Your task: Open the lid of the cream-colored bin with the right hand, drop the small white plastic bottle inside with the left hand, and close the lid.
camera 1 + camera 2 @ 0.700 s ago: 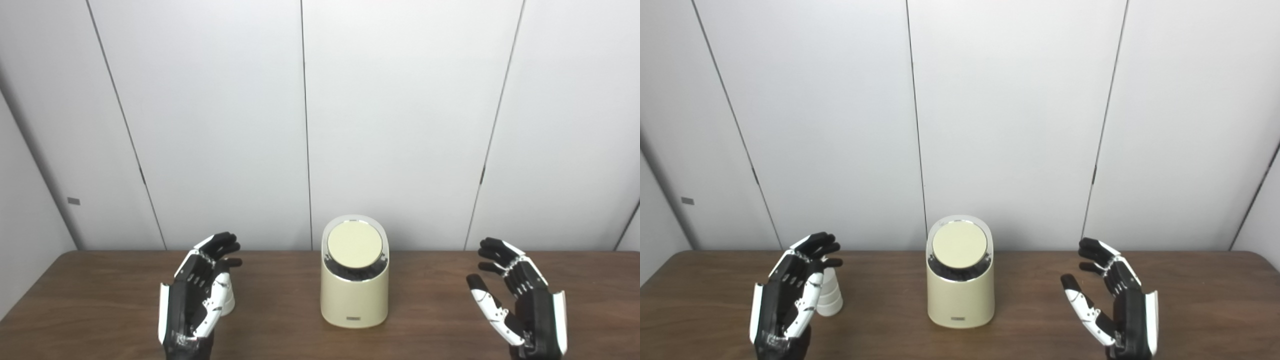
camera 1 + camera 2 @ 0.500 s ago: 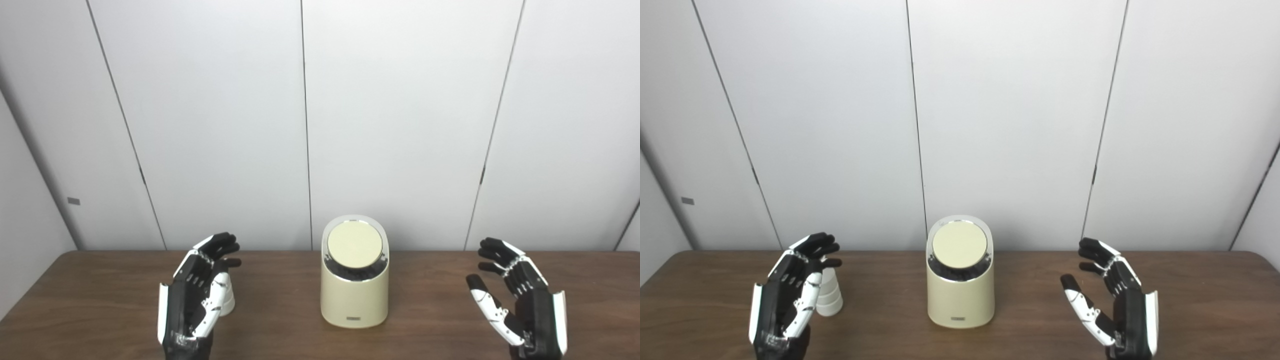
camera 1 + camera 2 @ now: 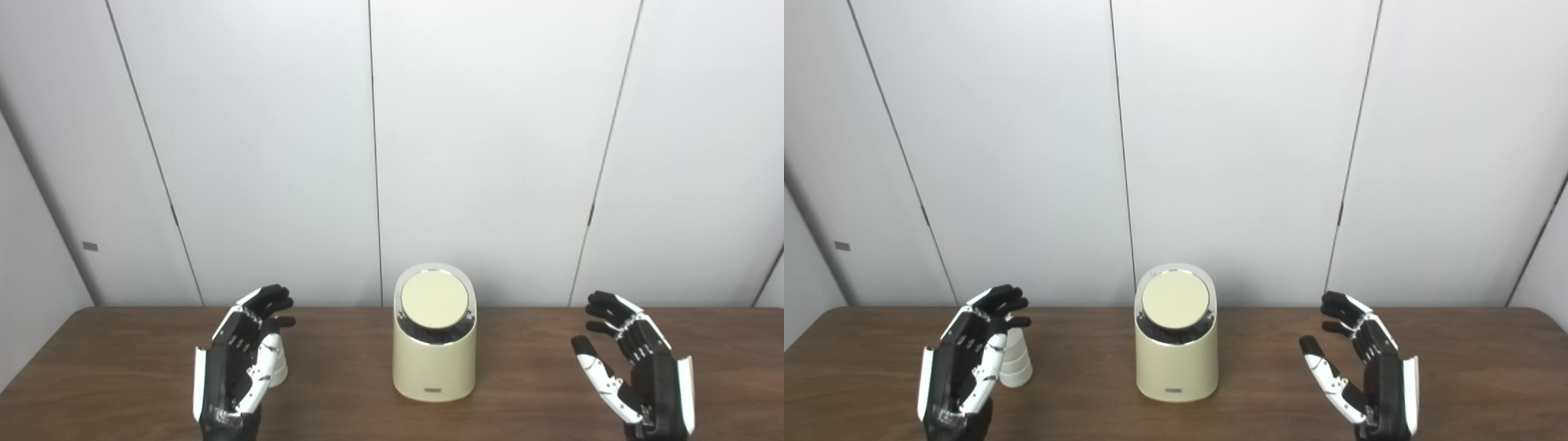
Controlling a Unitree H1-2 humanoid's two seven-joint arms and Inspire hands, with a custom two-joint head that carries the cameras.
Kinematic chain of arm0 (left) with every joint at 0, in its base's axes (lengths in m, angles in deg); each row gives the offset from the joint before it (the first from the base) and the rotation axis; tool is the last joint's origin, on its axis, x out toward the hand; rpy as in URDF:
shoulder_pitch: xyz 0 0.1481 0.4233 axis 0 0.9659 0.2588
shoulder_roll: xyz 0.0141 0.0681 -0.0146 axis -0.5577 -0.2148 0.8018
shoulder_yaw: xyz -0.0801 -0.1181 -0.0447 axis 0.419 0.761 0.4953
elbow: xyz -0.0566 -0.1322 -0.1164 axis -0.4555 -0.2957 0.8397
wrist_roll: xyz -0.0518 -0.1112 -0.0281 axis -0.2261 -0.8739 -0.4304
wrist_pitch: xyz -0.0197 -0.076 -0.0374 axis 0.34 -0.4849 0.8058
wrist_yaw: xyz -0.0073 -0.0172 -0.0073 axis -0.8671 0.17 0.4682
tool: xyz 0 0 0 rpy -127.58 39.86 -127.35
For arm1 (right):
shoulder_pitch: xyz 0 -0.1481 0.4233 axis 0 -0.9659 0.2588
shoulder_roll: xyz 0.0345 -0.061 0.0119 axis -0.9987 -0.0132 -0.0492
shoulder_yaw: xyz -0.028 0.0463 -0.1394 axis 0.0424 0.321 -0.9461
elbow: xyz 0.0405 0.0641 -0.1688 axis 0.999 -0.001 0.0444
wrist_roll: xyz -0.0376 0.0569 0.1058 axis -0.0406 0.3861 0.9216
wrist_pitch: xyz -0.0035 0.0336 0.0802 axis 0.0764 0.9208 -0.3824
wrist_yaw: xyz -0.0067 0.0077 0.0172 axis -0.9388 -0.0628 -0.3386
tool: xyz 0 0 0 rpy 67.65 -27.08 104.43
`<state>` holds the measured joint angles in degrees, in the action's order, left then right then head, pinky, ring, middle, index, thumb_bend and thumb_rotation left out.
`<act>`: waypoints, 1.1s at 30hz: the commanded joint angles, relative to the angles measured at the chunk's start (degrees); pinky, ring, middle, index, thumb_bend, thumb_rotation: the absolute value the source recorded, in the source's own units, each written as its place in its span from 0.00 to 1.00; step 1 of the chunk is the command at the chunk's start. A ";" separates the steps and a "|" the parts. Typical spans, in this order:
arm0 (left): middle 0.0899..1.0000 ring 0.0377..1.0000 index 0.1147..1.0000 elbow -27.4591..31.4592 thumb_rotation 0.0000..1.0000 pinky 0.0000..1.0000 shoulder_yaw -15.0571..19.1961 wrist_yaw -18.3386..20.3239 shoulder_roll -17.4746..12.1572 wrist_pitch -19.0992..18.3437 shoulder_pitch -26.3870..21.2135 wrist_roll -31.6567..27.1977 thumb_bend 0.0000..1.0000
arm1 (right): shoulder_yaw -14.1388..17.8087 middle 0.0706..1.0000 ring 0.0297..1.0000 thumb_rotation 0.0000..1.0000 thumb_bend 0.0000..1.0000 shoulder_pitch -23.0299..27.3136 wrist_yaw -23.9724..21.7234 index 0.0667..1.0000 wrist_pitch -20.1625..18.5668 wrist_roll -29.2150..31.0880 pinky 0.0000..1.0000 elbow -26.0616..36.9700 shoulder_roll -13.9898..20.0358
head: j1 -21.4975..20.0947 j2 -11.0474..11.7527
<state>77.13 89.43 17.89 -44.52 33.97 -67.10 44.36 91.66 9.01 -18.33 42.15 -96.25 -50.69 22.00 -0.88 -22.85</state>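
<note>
1. Our left robot hand [image 3: 968, 361], lower left of frame: fingers spread, holding nothing, just in front of the small white bottle [image 3: 1017, 364] standing on the worktop [image 3: 1262, 404].
2. Our right robot hand [image 3: 1363, 361], lower right: fingers apart, empty.
3. Cream bin [image 3: 1176, 361] at bottom center, w/ round lid [image 3: 1175, 300] shut.

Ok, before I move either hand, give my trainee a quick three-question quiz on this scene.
1. True or false: the lid of the cream-colored bin is shut.
2. Which hand is nearest the small white plastic bottle? A) left hand B) right hand
3. Fill in: the right hand's fingers are apart and hold ____.

Key: 1 true; 2 A; 3 nothing.
</note>
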 commanded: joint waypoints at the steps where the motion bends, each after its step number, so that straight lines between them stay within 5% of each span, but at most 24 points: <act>1: 0.71 0.70 0.68 1.72 0.34 0.62 0.00 -0.21 0.00 1.68 -2.52 0.78 0.28 | 0.27 0.71 0.71 0.38 0.37 2.47 -0.94 0.69 0.63 -1.83 0.63 1.84 0.38 | 0.08 -0.09; 3: 0.71 0.71 0.68 1.65 0.34 0.62 0.00 -0.22 -0.06 1.62 -2.55 0.62 0.28 | -0.20 0.74 0.74 0.48 0.43 2.77 -2.00 0.73 -3.50 -4.91 0.66 3.13 0.80 | 0.09 -0.06; 6: 0.71 0.71 0.68 1.66 0.34 0.62 -0.13 -0.02 -0.18 1.59 -2.49 0.33 0.28 | -1.49 0.83 0.82 0.74 0.69 3.37 -5.00 0.81 -11.20 -9.47 0.74 6.25 1.56 | -0.20 -0.13; 11: 0.72 0.72 0.69 1.21 0.34 0.63 -0.27 0.37 -0.53 1.64 -2.48 0.23 0.27 | -3.64 0.88 0.87 0.85 0.83 5.80 -9.00 0.86 -20.23 -13.85 0.79 10.73 1.81 | -0.46 -0.28; 23: 0.71 0.71 0.68 0.84 0.37 0.62 -0.27 -0.66 0.13 1.57 -2.80 2.26 0.28 | -7.88 0.99 0.94 0.69 0.92 15.45 -13.92 0.97 -33.78 -19.75 0.85 11.72 0.29 | -0.31 -0.22; 33: 0.71 0.71 0.68 1.44 0.36 0.62 -0.59 -0.76 0.69 1.49 -2.86 2.17 0.27 | -10.69 1.00 0.98 0.47 0.91 20.89 -12.67 1.00 -37.64 -25.27 0.86 6.67 -0.60 | 0.16 -0.40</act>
<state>77.08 89.09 17.46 -44.00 33.97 -67.41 46.23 81.15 26.55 -32.41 4.65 -119.66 -44.89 21.69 -0.70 -23.20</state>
